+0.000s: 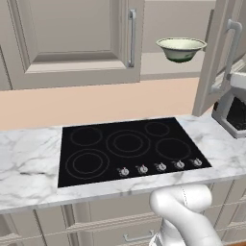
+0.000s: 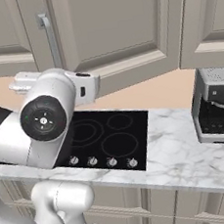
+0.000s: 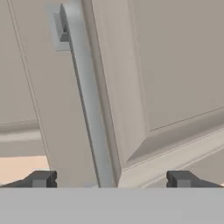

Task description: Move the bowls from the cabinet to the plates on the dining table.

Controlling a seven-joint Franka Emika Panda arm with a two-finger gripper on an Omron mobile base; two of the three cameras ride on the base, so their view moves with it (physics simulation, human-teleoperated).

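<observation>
The cabinet (image 1: 72,38) hangs above the cooktop with its right door (image 1: 218,53) swung open. On the plain shelf inside sits a pale cream-green bowl (image 1: 181,49) with a dark green band, upright. In the hand view my gripper (image 3: 111,179) is open, its two dark fingertips (image 3: 41,179) standing wide on either side of the door's vertical metal bar handle (image 3: 87,100) without touching it. The same handle (image 2: 49,37) shows in the right base view, just above my white hand. The plates and the dining table are out of view.
A black cooktop (image 1: 127,149) with a row of knobs is set in the marble counter (image 1: 29,163) below the cabinet. A coffee machine (image 2: 216,104) stands on the counter at the right, under the closed cabinet next to the open door. Drawers with horizontal handles run below the counter.
</observation>
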